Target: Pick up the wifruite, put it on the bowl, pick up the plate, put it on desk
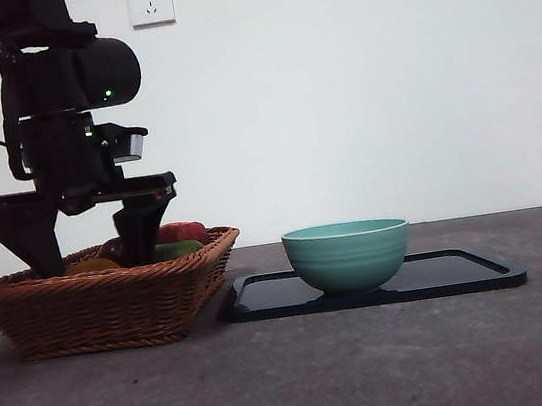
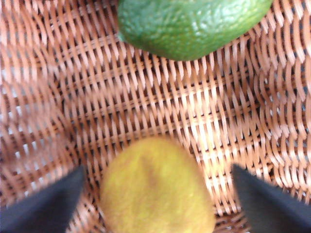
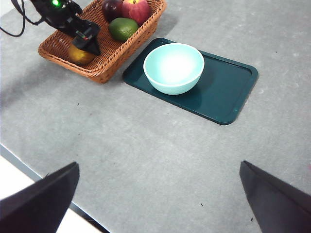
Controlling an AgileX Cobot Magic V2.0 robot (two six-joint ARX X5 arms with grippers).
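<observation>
The wifruite (image 2: 155,189), a brownish-orange oval fruit, lies on the floor of a wicker basket (image 1: 94,309). My left gripper (image 2: 158,170) is down inside the basket, open, one jaw on each side of the fruit and neither touching it. From above, the wifruite (image 3: 79,56) shows just under the left gripper (image 3: 85,41). The mint-green bowl (image 1: 347,253) stands empty on the plate (image 1: 463,272), a dark flat rectangular tray on the desk (image 1: 326,377). High above the desk's near side my right gripper (image 3: 159,165) is open and holds nothing.
The basket (image 3: 104,68) also holds a green fruit (image 3: 122,28), a red apple (image 3: 137,9) and a dark purple fruit (image 3: 112,7). Its right rim sits close to the plate's (image 3: 228,92) left edge. A cable hangs behind the left arm.
</observation>
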